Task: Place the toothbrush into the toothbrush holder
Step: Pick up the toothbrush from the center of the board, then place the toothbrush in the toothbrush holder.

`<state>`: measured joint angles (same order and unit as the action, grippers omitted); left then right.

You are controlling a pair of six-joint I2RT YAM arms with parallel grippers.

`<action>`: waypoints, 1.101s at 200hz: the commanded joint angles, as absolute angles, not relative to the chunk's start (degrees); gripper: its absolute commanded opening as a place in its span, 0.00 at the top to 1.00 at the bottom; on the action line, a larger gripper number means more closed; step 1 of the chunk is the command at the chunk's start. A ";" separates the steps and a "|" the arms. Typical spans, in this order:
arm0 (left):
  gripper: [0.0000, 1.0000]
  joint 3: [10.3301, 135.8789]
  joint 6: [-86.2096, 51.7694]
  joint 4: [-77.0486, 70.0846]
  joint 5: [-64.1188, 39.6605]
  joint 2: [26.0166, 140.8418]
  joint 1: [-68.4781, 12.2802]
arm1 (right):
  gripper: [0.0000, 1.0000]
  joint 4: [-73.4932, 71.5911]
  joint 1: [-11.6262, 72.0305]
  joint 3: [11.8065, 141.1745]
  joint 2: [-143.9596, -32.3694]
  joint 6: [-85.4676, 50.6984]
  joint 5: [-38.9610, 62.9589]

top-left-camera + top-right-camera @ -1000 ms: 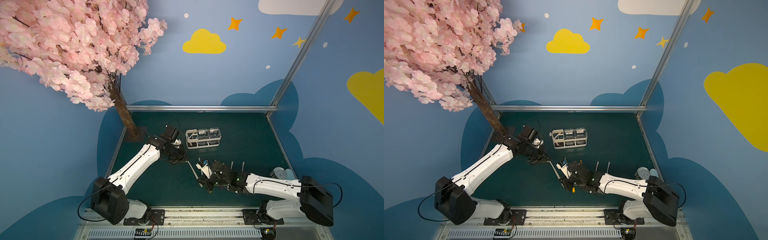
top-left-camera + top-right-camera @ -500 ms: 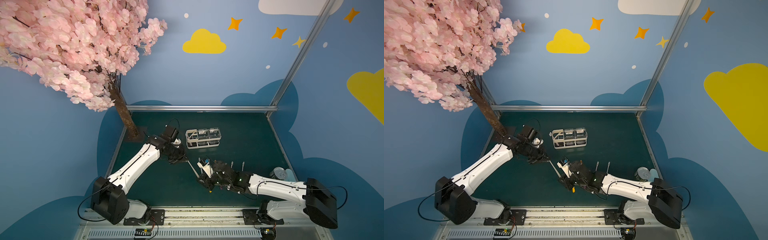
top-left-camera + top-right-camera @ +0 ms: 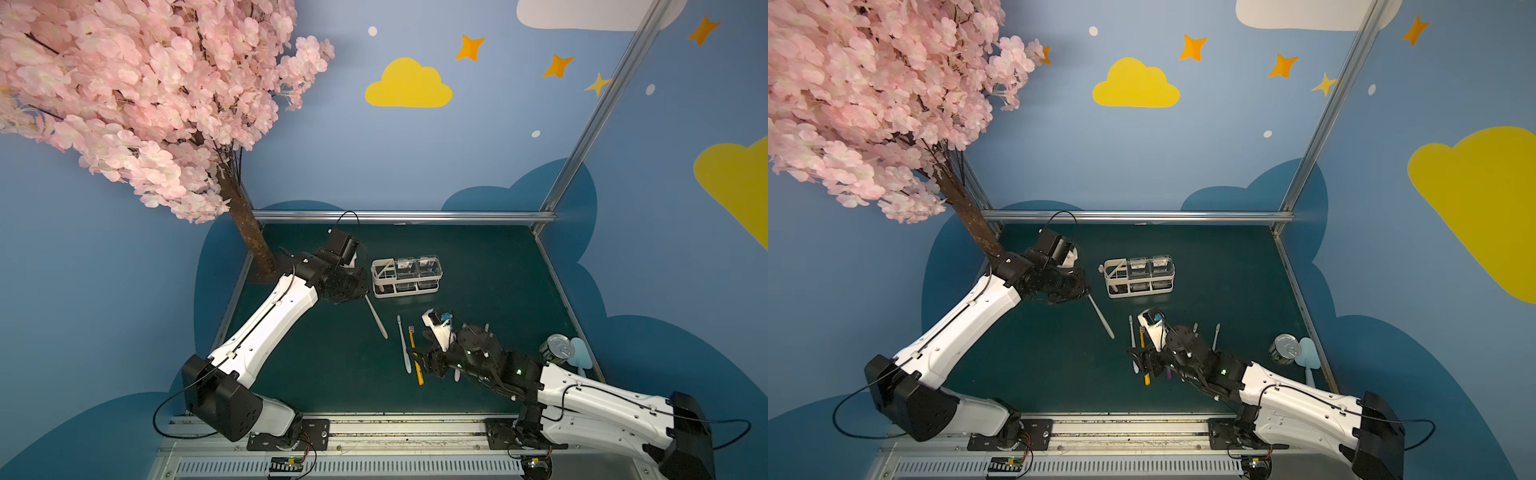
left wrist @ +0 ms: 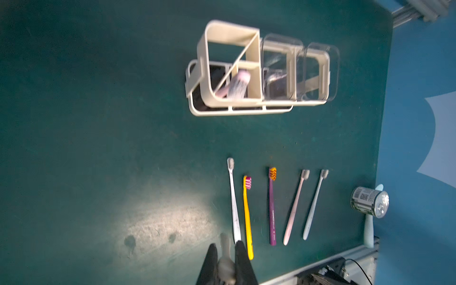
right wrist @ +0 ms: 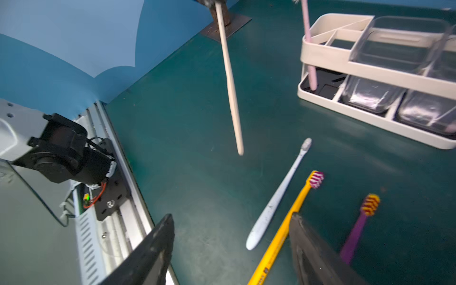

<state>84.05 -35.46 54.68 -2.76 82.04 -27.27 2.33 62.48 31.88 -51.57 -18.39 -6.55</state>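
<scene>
Release is the news here. The right gripper (image 5: pixel 232 217), pinched shut a second ago at the lower end of the cream toothbrush (image 3: pixel 376 318), now has its fingers spread wide and holds nothing. It hangs low over the white toothbrush (image 5: pixel 278 195) and the yellow toothbrush (image 5: pixel 291 209) lying on the green mat (image 3: pixel 490 266).

The cream brush now hangs from the left gripper (image 4: pixel 226 256) alone. Its fingers are clamped on the brush's upper end, and the handle slants down with its free tip in the air, clear of the mat. The brush is just beside the slotted end of the toothbrush holder (image 5: pixel 328 53) but not in it. A pink toothbrush (image 5: pixel 311 71) already stands in one slot there.

To my eye the hand-over is done, so the rest falls to the left arm: swing the handle over the divided section, bring it nearer upright and lower it in. With only one grip near the top, the long handle could swing and catch the rim.
</scene>
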 commanded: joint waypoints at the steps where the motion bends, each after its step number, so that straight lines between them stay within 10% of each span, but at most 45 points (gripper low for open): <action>1: 0.98 86.88 -32.50 53.70 5.17 80.14 -29.21 | 0.21 4.42 59.41 29.70 -49.13 -18.16 -10.10; 220: 0.98 101.00 -15.48 28.52 22.26 97.07 -35.76 | 0.15 5.32 47.64 20.72 -36.45 -19.97 -5.61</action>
<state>98.45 -17.28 31.86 20.78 95.02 -35.79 5.82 47.83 22.09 -38.00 -19.51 -6.31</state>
